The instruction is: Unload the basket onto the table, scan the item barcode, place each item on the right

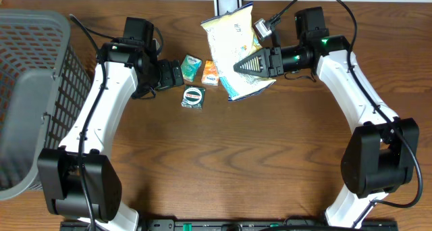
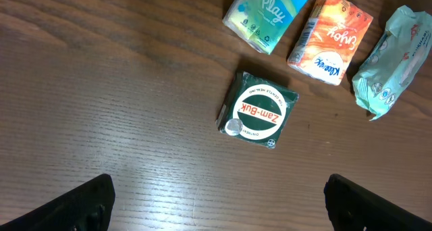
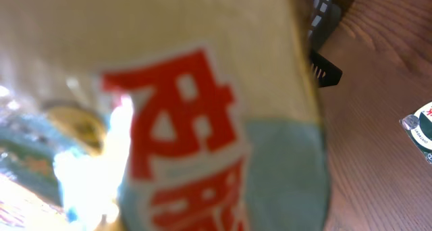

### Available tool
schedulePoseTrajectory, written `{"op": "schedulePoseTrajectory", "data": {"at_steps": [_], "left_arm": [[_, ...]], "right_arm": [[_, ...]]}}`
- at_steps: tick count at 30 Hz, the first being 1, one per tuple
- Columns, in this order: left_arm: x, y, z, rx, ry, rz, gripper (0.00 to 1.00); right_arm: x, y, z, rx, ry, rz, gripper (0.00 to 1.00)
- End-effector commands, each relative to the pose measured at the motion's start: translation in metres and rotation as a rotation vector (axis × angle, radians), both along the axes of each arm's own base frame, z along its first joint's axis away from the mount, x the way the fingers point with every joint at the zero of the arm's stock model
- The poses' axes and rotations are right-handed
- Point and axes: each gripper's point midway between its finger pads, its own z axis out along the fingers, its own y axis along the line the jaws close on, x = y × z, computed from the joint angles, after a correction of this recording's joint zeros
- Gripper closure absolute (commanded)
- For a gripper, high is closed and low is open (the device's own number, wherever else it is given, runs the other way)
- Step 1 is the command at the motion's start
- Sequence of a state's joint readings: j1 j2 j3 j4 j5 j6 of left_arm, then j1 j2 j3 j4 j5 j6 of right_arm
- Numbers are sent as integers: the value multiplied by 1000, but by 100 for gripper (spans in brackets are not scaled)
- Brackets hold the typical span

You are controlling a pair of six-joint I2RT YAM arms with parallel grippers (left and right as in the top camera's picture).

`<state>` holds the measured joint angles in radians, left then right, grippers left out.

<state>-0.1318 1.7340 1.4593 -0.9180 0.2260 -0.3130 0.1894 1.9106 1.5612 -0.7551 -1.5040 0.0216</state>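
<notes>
Right gripper (image 1: 251, 64), upper centre of the overhead frame: fingers closed on the bag (image 1: 228, 42). The bag is pale yellow with a blue-white lower end and sits tilted. Its top edge is just below a white device (image 1: 228, 0) at the frame's top edge. The bag is clear of the table (image 1: 270, 163).

Right wrist view is filled by the bag, blurred, with red print.

Left gripper (image 1: 169, 74), left of centre, has its fingers spread wide with nothing between them.

To its right a green pack (image 1: 191, 67) and an orange pack (image 1: 210, 72) lie side by side, with a Zam-Buk box (image 1: 194, 96) below them.

Grey basket (image 1: 27, 96) at far left.
</notes>
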Motion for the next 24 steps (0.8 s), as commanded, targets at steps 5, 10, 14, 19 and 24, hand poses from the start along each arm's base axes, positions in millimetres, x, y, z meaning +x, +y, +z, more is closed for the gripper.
{"op": "schedulePoseTrajectory", "data": {"at_steps": [5,10,14,19,24], "left_arm": [[3,2,2,12,-7,-3,2],[3,2,2,12,-7,-3,2],[3,2,2,12,-7,-3,2],[3,2,2,12,-7,-3,2],[3,2,2,12,-7,-3,2]], "right_arm": [[-4,2,15,43,-37,24,95],[-4,2,15,42,-37,24,95],[-2,2,12,25,-40,14,95],[-2,2,11,19,-41,12,95],[-2,2,10,18,-38,11,94]]}}
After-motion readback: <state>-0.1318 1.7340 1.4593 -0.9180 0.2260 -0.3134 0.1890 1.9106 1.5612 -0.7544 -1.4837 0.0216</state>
